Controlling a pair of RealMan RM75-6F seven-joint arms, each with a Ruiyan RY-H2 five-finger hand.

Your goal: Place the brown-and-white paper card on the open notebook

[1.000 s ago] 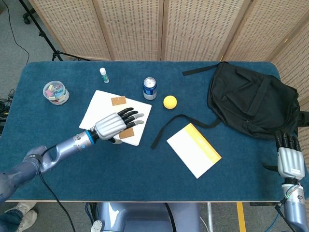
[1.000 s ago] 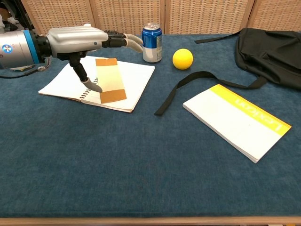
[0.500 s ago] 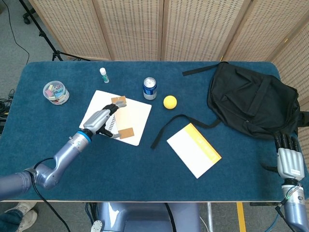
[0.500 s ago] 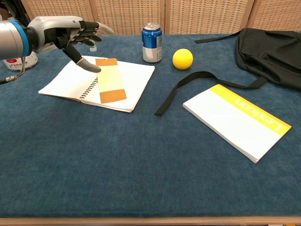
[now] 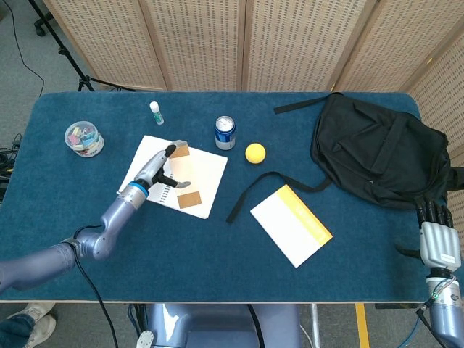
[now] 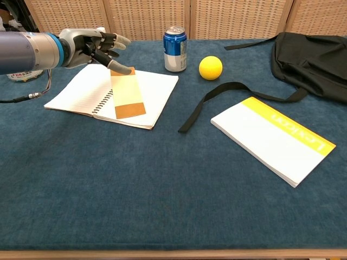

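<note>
Where the left robot hand (image 6: 89, 46) hovers, card (image 6: 128, 96) top edge hidden

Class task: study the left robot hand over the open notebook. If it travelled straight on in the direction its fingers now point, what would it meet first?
Probably the soda can. The left robot hand points across the far end of the paper card, toward the can, with nothing standing between. Its height above the card is unclear, so it might brush that first.

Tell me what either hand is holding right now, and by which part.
Nothing is held. The left hand hovers with fingers spread over the far end of the paper card, which lies on the open notebook. The right hand is empty.
</note>
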